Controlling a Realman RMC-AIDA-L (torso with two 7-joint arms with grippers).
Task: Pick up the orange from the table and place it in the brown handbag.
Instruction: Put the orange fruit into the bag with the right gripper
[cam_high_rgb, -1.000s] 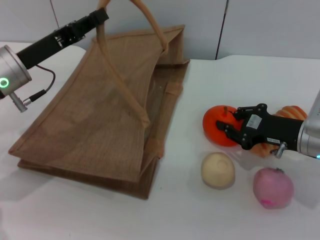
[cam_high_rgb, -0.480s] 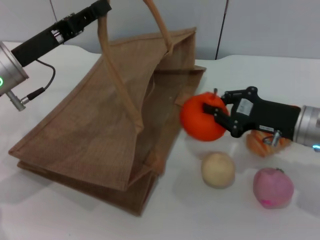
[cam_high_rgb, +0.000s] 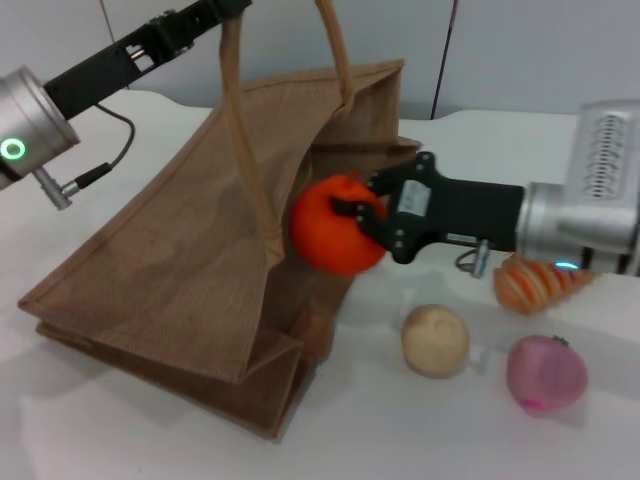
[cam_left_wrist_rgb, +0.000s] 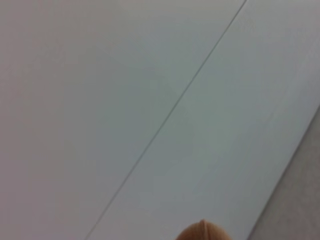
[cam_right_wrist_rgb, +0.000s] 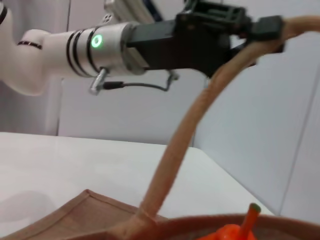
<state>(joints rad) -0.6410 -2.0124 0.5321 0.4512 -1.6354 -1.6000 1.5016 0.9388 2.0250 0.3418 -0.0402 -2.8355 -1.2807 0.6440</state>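
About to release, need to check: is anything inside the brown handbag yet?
Only bare woven lining shows in the brown handbag. The orange, held by the right gripper, is at its mouth. The bag's near wall hides the deeper part.

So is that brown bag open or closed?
Open: the left gripper lifts one handle, spreading the brown handbag where the orange enters.

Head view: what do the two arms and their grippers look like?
Both arms end in silver metal cylinders. The left arm carries a green ring light and a thin black cable leading to a slim black gripper. The right arm has a white vented housing and a blocky black gripper bearing a small white label.
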